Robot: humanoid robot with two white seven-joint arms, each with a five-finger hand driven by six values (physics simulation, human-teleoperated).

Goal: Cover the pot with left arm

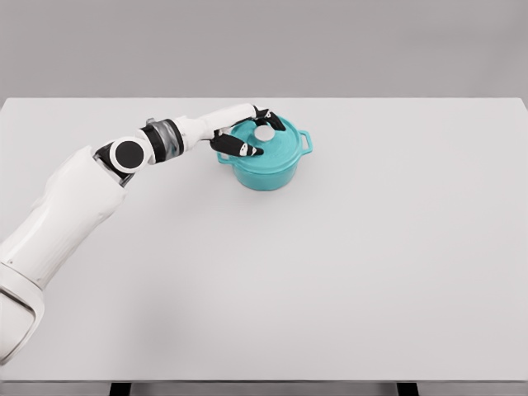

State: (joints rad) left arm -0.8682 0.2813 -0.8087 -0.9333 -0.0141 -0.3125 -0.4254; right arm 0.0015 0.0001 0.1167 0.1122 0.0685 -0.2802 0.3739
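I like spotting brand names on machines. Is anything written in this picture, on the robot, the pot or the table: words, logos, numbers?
None: no readable text anywhere.
Left arm: plain white shell with black joints, no logo or number.
Left hand: black-and-white fingers, no marks.
Pot: plain teal, no label.
Lid: teal with a blank pale knob.
Table: bare white, no print.

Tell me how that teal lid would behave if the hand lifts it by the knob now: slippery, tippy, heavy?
The lid looks rigid and smooth, so probably heavy for its size. Its knob is small and rounded; the left hand may slip. It seems seated on the pot, so a sideways push likely moves both.
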